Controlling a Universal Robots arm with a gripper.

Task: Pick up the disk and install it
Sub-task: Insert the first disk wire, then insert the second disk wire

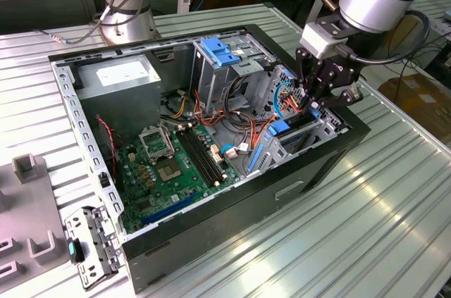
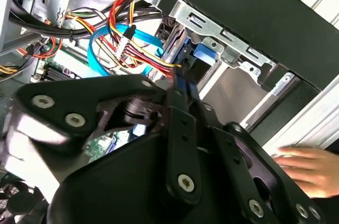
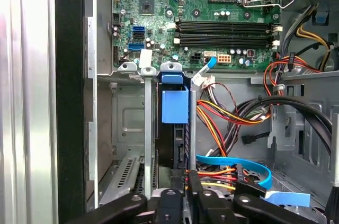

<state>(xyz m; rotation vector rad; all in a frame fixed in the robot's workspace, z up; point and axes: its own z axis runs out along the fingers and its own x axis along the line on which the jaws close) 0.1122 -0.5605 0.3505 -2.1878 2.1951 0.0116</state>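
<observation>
The disk (image 3: 174, 108), dark with a bright blue carrier, stands on edge in a slot of the metal drive cage (image 3: 145, 128) at the case's front corner. In the exterior view the disk (image 1: 290, 127) sits low in that cage, on the view's right. My gripper (image 1: 311, 103) hangs straight over it. In the first wrist view my gripper (image 3: 188, 184) has its black fingers (image 3: 204, 197) close together on the disk's near end. In the second wrist view a strip of the blue carrier (image 2: 181, 82) shows between the fingers of the gripper (image 2: 183, 94).
The open computer case (image 1: 296, 185) lies on a slatted metal table (image 1: 394, 227). Red, yellow and blue cables (image 1: 282, 101) crowd the cage. A green motherboard (image 1: 176, 164) lies beside it. A person's hand (image 2: 307, 166) rests outside the case. A grey bracket (image 1: 90, 245) lies on the table.
</observation>
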